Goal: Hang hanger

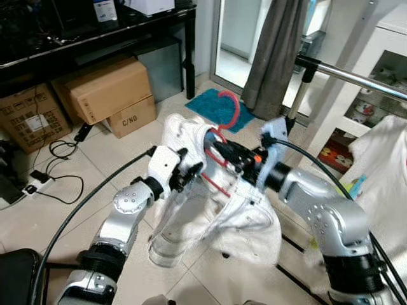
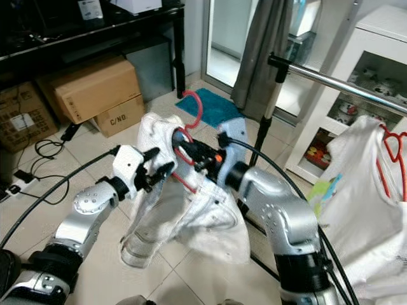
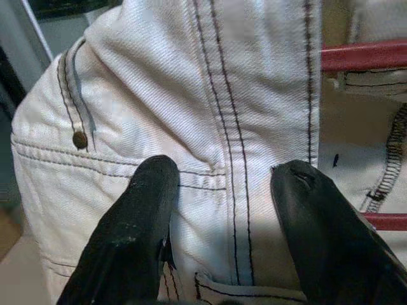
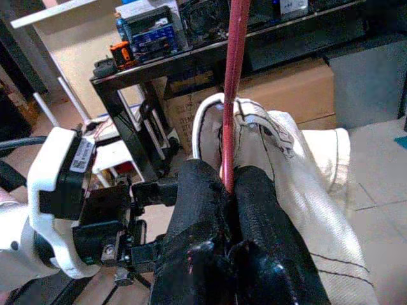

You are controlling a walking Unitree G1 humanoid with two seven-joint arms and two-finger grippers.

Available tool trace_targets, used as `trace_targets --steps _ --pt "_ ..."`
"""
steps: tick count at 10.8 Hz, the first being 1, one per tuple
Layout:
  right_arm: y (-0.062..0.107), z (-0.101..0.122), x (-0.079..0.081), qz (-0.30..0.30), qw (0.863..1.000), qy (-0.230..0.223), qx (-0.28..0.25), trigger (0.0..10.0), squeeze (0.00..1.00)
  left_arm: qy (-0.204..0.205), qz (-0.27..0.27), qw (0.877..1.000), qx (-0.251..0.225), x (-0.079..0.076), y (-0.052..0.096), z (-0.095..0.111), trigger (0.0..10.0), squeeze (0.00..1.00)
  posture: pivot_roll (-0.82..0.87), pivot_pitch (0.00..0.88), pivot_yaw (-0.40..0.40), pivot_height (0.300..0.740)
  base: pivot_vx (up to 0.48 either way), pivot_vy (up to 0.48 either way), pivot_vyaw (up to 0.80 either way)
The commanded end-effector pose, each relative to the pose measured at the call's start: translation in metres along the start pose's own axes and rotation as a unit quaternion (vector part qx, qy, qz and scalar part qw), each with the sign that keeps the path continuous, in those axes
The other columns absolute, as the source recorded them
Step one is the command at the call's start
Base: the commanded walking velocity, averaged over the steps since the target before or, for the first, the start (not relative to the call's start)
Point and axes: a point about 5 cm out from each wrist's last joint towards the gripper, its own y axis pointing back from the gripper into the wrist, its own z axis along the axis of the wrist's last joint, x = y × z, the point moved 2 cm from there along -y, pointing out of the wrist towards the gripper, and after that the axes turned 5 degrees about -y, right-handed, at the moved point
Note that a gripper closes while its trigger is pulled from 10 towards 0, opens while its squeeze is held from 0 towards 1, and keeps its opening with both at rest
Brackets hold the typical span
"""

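Note:
A red hanger carries a white denim jacket that droops toward the floor. My right gripper is shut on the hanger's neck; the right wrist view has the red hanger pinched between the black fingers. My left gripper stands open beside the jacket, fingers against the white denim and not closed on it. A silver rail runs at the upper right, apart from the hanger's hook.
A white garment on another red hanger hangs at the far right. Cardboard boxes sit under a black desk at the left. A grey curtain, a teal mat and floor cables lie around.

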Motion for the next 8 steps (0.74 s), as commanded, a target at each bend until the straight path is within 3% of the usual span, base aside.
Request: trace_targets --steps 1,2,3,4,7,8 --pt "0.002 0.022 0.012 0.030 0.998 0.015 -0.044 0.0 0.00 -0.012 -0.025 1.000 -0.013 -0.008 -0.004 0.005 10.0 0.00 -0.11 0.000 0.003 0.740 0.000 0.000 0.00" --pt "0.002 0.022 0.010 0.021 0.999 0.016 -0.042 0.0 0.00 -0.022 -0.058 0.997 -0.049 -0.020 -0.006 0.015 10.0 0.00 -0.11 0.000 0.003 0.740 0.000 0.000 0.00" --pt "0.001 0.022 0.010 0.019 0.999 0.016 -0.041 0.0 0.00 -0.036 -0.098 0.993 -0.048 -0.032 -0.008 0.014 10.0 0.00 -0.11 0.000 0.000 0.740 0.000 0.000 0.00" --pt "0.001 0.023 0.010 0.021 0.999 0.015 -0.041 0.0 0.00 -0.045 -0.099 0.993 -0.042 -0.034 -0.009 0.012 10.0 0.00 -0.11 0.000 -0.001 0.740 0.000 0.000 0.00" --pt "0.001 0.023 0.008 0.021 0.999 0.005 -0.044 0.0 0.00 -0.095 0.024 0.995 0.000 -0.005 -0.014 0.008 10.0 0.00 -0.11 0.000 -0.004 0.740 0.000 0.000 0.00" --pt "0.001 0.024 0.005 0.013 0.999 0.000 -0.048 0.0 0.00 -0.092 0.049 0.995 0.002 -0.001 -0.013 0.008 10.0 0.00 -0.11 0.000 -0.001 0.740 0.000 0.000 0.00"
